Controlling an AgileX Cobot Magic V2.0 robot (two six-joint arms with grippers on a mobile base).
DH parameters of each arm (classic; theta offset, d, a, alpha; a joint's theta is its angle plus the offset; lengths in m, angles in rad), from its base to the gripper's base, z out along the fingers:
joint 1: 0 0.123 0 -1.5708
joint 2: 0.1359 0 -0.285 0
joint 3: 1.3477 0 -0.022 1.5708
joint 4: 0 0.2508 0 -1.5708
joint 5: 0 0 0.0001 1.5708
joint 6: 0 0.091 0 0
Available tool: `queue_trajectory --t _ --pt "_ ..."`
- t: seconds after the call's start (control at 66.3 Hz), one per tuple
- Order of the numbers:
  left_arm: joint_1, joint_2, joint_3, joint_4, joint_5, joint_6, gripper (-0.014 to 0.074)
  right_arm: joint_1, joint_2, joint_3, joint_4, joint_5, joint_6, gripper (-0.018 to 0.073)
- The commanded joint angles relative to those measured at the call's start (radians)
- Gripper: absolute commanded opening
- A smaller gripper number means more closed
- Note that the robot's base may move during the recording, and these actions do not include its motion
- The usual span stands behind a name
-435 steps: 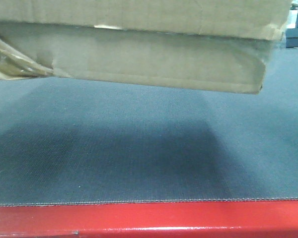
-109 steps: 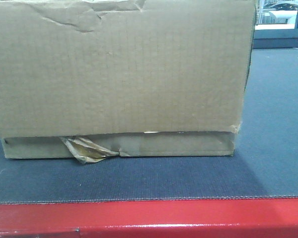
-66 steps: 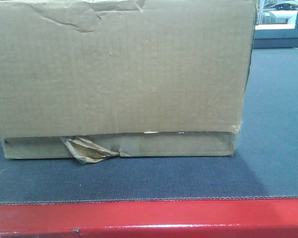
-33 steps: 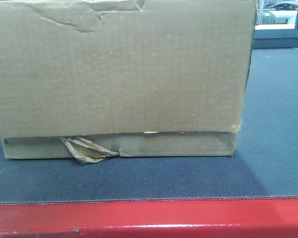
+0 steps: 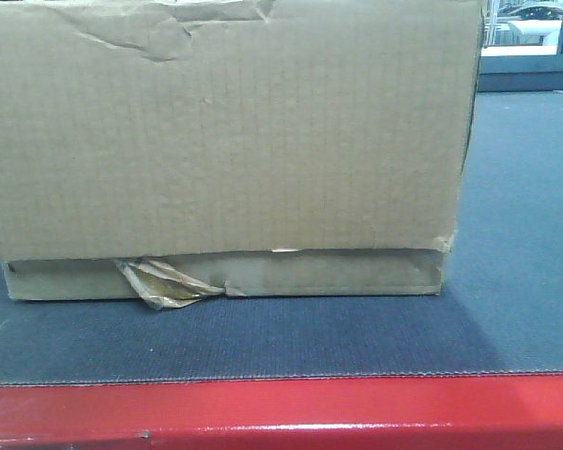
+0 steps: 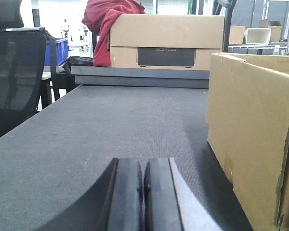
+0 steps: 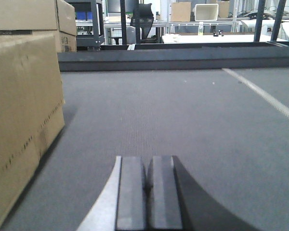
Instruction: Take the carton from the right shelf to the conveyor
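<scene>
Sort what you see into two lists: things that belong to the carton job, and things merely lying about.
Job: carton, resting on the conveyor; left gripper and right gripper, jaws shut, each beside it.

Lying about: printed box, red cloth, office chair.

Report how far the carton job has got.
Done: the carton sits flat on the conveyor, its base band on the belt just behind the red frame. In hand: nothing. The left gripper and right gripper are both shut and empty, low over the belt on either side of the carton, not touching it. Left: apparently only pulling the arms away.
</scene>
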State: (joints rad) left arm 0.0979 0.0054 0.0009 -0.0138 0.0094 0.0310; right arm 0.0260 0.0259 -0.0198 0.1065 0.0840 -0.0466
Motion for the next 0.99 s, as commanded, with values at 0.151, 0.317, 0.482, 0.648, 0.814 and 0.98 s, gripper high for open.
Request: queue_trajectory --t 0.151,0.317,0.482,0.648,0.814,0.98 --pt "-0.005 -0.005 -0.001 -0.007 -0.025 0.002 0.0015 -0.005 -0.026 0.02 0.009 -0.034 -0.014 -0.0079" --pt "-0.005 -0.005 -0.001 -0.007 -0.025 0.002 0.0015 -0.005 -0.026 0.02 0.009 -0.034 -0.014 -0.0079" --pt "-0.005 -0.005 -0.001 -0.007 -0.025 0.002 0.0015 -0.005 -0.026 0.02 0.009 -0.034 -0.014 -0.0079" --pt "-0.005 -0.005 -0.001 -0.007 -0.025 0.002 0.0015 -0.005 -0.026 0.02 0.009 -0.034 -0.014 -0.0079" --pt "-0.005 -0.005 -0.001 -0.007 -0.025 0.002 0.0015 -0.005 -0.026 0.02 0.009 -0.034 -0.014 -0.0079" --pt "-0.005 -0.005 -0.001 -0.007 -0.025 0.002 0.0015 -0.005 -0.026 0.02 0.009 -0.034 -0.014 -0.0079"
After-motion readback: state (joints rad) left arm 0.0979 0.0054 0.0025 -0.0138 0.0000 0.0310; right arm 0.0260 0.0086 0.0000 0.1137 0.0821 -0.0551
